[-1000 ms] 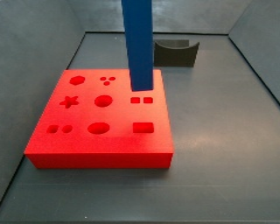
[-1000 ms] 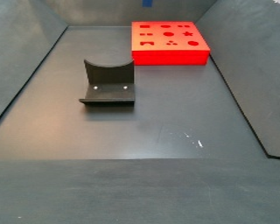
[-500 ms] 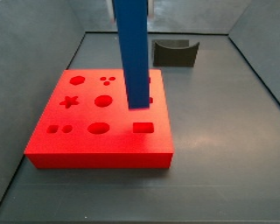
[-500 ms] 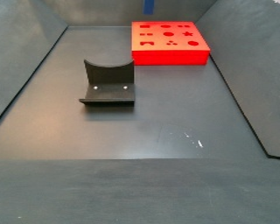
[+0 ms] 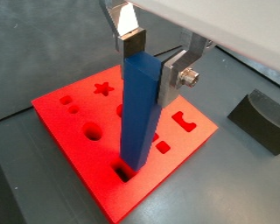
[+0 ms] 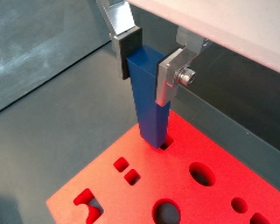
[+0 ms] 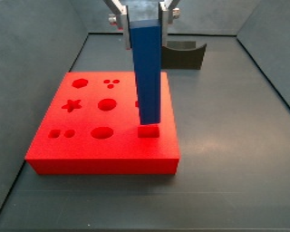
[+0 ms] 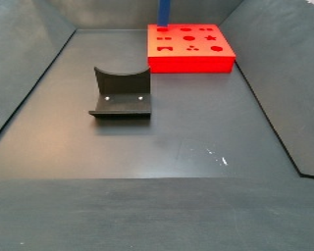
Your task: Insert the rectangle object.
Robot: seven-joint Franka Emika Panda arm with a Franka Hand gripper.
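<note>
My gripper (image 5: pixel 152 63) is shut on the top of the blue rectangle object (image 5: pixel 140 114), which hangs upright. Both wrist views show the silver fingers (image 6: pixel 171 77) clamping its upper end. The bar's lower end sits at the mouth of a rectangular hole (image 7: pixel 148 132) near the edge of the flat red block (image 7: pixel 99 127). I cannot tell how deep it reaches. In a side view the gripper (image 7: pixel 142 11) is at the top edge with the bar (image 7: pixel 145 72) below it. The other side view shows only a sliver of the bar (image 8: pixel 164 12) above the far block (image 8: pixel 188 47).
The red block has several other shaped holes, among them a star (image 7: pixel 72 105) and circles (image 7: pixel 108 104). A small dark grey curved holder (image 7: pixel 181 54) stands behind the block and also shows in a side view (image 8: pixel 121 93). Grey walls enclose the floor.
The bar has come forward across the block and lower, from the small square holes to the rectangular hole. The gripper's fingers now show at the top of the side view.
</note>
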